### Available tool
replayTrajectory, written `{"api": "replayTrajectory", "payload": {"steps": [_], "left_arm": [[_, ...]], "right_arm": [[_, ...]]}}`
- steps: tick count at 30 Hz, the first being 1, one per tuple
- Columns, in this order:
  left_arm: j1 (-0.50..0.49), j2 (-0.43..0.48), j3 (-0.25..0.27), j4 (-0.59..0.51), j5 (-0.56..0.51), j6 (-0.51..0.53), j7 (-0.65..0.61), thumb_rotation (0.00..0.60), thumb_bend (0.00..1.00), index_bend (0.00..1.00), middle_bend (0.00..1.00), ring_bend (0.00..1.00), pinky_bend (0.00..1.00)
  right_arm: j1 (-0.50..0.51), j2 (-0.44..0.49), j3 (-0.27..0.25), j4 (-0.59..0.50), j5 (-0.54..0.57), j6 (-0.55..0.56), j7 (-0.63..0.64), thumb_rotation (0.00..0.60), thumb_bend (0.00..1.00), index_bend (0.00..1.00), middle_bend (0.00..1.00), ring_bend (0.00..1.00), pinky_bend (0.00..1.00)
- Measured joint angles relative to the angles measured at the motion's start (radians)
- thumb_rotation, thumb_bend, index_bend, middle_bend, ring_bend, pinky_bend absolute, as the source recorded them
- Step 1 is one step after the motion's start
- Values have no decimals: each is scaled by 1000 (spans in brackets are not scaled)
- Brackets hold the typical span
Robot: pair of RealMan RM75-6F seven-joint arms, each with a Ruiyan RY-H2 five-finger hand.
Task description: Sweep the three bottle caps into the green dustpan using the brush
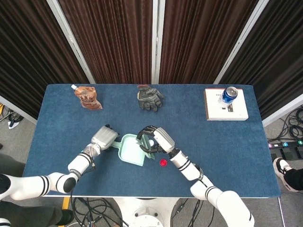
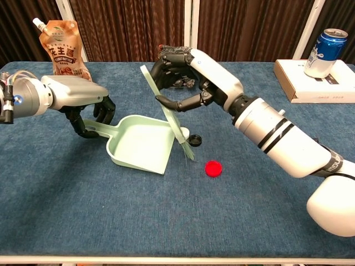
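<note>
- Our left hand (image 2: 86, 113) grips the handle of the green dustpan (image 2: 138, 144), fingers wrapped around it; in the head view the same hand (image 1: 105, 137) sits at the pan's left end.
- The dustpan (image 1: 131, 150) lies flat on the blue table (image 2: 111, 221), its open mouth facing right.
- Our right hand (image 2: 186, 80) is clamped on the brush (image 2: 166, 119), fingers curled around its upper part.
- The brush is tilted, its top leaning toward the left and its lower end down at the dustpan's open edge.
- From above, our right hand (image 1: 152, 140) hangs over the right side of the pan and covers most of the brush there.
- A white cap (image 2: 183, 132) sits right at the brush's lower end, by the mouth of the pan; we cannot tell whether it is already inside.
- A black cap (image 2: 194, 140) lies just beside it on the table, to the right of the brush.
- A red cap (image 2: 213, 168) rests on the table well clear of the pan, nearer to us; in the head view it (image 1: 163, 162) shows just below our right wrist.
- At the far edge stand a snack pouch (image 2: 64, 50) on the left and a knitted glove (image 1: 149, 97) in the middle.
- On the right, a blue can (image 2: 325, 52) stands on a white box (image 2: 316, 83).
</note>
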Motion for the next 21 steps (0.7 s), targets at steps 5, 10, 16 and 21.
{"api": "replayTrajectory", "payload": {"steps": [5, 10, 16, 21], "left_arm": [[-2, 7, 6, -1, -16, 4, 5, 600, 373, 522, 509, 369, 209], [-5, 10, 9, -2, -39, 15, 13, 600, 373, 522, 509, 369, 209], [-16, 7, 15, -11, -62, 20, 37, 600, 372, 522, 509, 369, 209], [-26, 5, 16, -16, -88, 23, 46, 600, 373, 522, 509, 369, 210]], "right_arm": [[-12, 35, -12, -22, -12, 46, 5, 600, 628, 753, 653, 383, 318], [-44, 101, -42, -52, -19, 22, 0, 600, 628, 753, 653, 383, 318], [-63, 99, -53, -55, -3, -49, 15, 600, 628, 754, 653, 383, 318], [-49, 49, -47, -29, 1, -59, 36, 600, 638, 754, 653, 383, 318]]}}
